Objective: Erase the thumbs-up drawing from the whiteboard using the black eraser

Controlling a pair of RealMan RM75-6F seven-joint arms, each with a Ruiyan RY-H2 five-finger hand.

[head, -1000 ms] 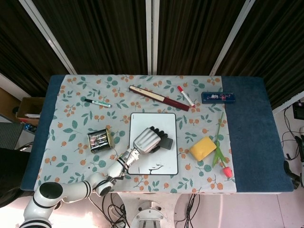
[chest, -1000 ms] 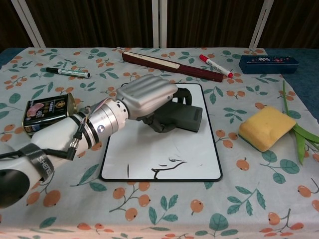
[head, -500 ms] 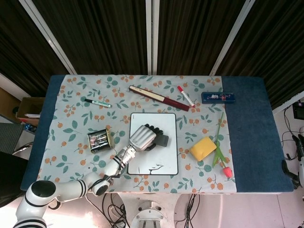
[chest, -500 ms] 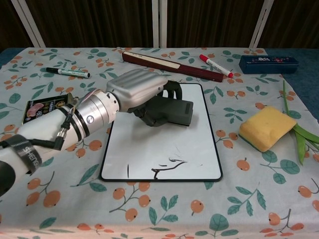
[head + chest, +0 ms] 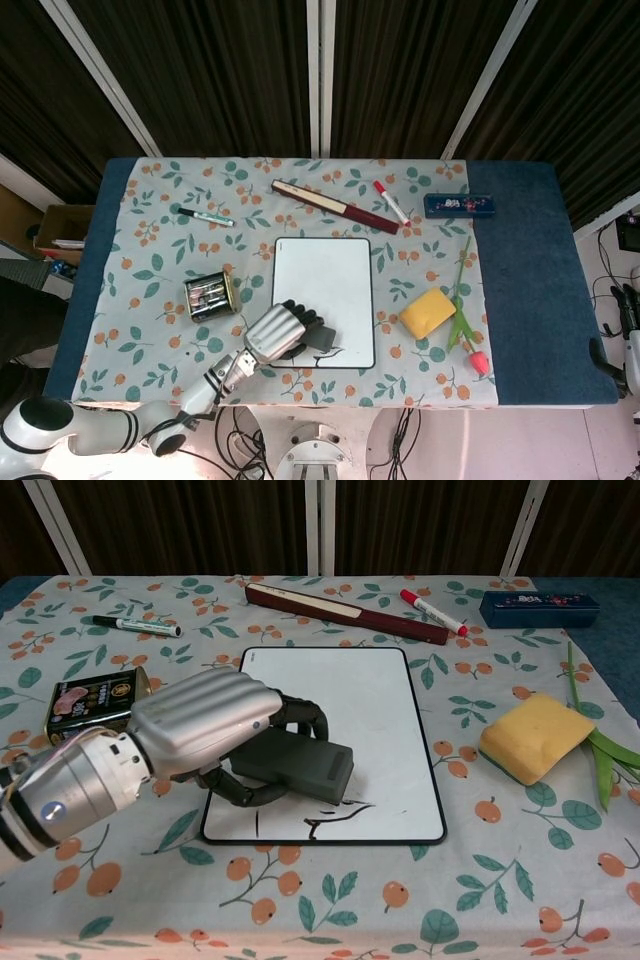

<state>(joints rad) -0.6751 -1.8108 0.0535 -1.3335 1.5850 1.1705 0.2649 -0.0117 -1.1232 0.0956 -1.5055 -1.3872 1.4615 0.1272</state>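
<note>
My left hand grips the black eraser and holds it just above the near left part of the whiteboard. A few black strokes of the drawing show along the board's near edge, just in front of the eraser. The rest of the board is white. My right hand shows at the right edge of the head view.
A tin can lies left of the board. A yellow sponge and a flower stem lie to the right. Behind the board are a folded fan, a red marker, a blue case and a black marker.
My left hand has moved the eraser from the board's middle back toward its near left corner, the arm pulling in toward me. The strokes at the near edge look unchanged.
</note>
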